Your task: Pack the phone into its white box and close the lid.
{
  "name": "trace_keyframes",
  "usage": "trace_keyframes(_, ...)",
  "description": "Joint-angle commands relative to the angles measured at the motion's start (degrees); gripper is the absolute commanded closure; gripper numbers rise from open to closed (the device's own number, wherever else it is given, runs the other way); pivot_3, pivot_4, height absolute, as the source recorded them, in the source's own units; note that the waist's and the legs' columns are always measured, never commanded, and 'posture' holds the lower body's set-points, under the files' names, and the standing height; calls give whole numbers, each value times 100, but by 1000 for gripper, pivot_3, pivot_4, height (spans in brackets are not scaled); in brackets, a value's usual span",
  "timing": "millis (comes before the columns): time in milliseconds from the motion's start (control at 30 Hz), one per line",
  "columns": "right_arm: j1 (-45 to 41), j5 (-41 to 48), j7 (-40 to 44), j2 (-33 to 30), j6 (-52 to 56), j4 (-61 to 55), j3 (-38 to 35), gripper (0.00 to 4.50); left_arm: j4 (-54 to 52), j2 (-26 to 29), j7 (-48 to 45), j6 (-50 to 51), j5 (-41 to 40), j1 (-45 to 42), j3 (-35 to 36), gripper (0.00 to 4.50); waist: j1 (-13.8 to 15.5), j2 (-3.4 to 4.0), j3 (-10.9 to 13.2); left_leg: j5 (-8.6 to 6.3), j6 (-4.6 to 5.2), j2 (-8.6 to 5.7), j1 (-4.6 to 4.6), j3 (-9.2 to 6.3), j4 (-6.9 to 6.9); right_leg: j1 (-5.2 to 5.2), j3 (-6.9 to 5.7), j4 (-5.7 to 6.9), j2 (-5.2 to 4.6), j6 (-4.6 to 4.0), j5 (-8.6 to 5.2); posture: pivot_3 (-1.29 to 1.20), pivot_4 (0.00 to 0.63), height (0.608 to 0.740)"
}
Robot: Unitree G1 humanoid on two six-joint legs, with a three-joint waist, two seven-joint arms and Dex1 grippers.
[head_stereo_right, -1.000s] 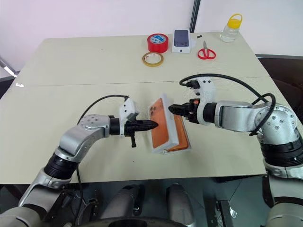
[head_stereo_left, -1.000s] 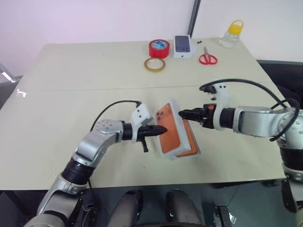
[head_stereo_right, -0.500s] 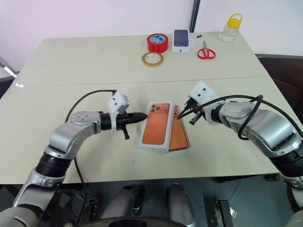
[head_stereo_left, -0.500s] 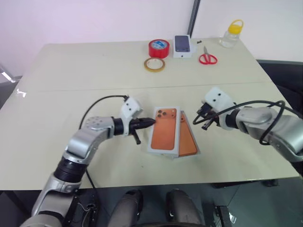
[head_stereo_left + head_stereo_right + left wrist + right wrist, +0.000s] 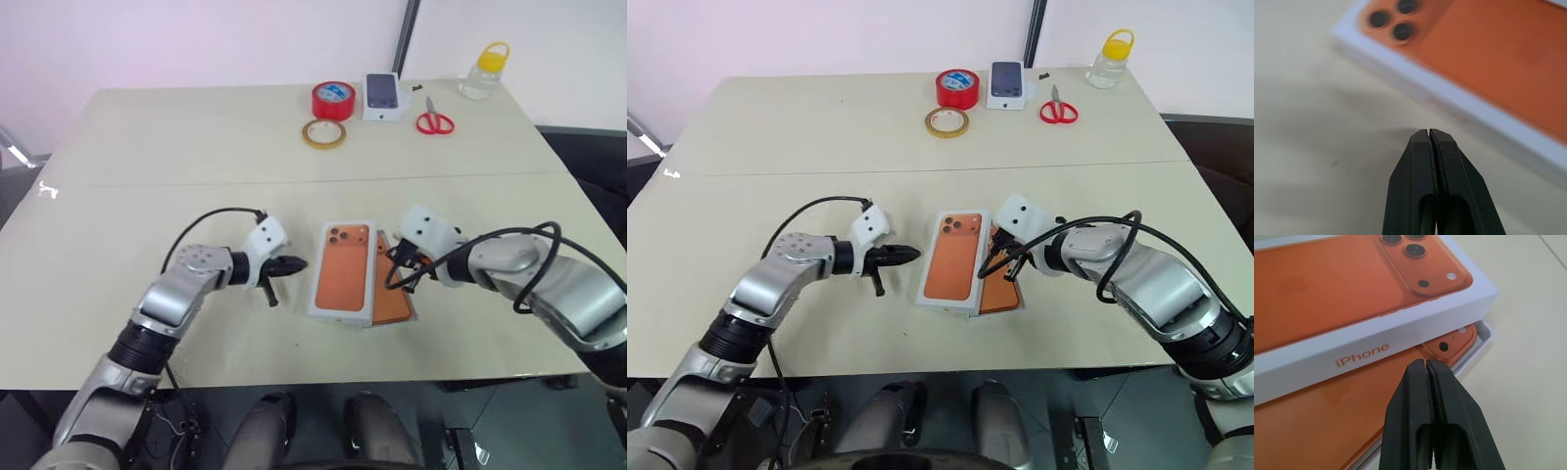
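Beige tabletop [image 5: 147,147] carries everything, with a pale wall behind it. Near the middle lies the white box [image 5: 1484,335] with the phone [image 5: 1342,401] inside it, back side up. The lid [image 5: 343,281], printed with an orange phone, rests crooked on the box, covering its left part and leaving the right part of the phone open to view. On the lid's side one can read "iPhone". The left gripper [image 5: 294,262] is just beside the lid's left edge, fingers pressed together and holding nothing. The right gripper [image 5: 991,264] is over the uncovered phone, fingers together too. At the far edge stand a red tape roll [image 5: 331,99], a yellowish tape ring [image 5: 322,133], a small white box picturing a dark phone [image 5: 383,96], red scissors [image 5: 432,119] and a jar with a yellow cap [image 5: 484,70].
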Motion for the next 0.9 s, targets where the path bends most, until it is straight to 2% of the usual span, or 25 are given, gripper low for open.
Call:
trace_keyframes(33,1,-207,143,43,77,-274,-99,4425,-138,-25,-209,-181,63,-139,-135,4446,-19,0,0,0,0,0,0,0,0,0,0,0,0,0,0,0,150,740)
trace_keyframes(500,339,-594,752,-41,126,-749,-179,4425,-614,-250,-570,14,-135,-210,-277,4446,-5,0,0,0,0,0,0,0,1,1,0,2,0,0,0,0,150,740)
trace_keyframes(900,562,-967,990,-68,78,-668,-311,4425,-758,-516,-574,130,-105,-224,-400,4446,-1,0,0,1,-1,0,1,0,2,1,0,2,1,0,0,0,150,740)
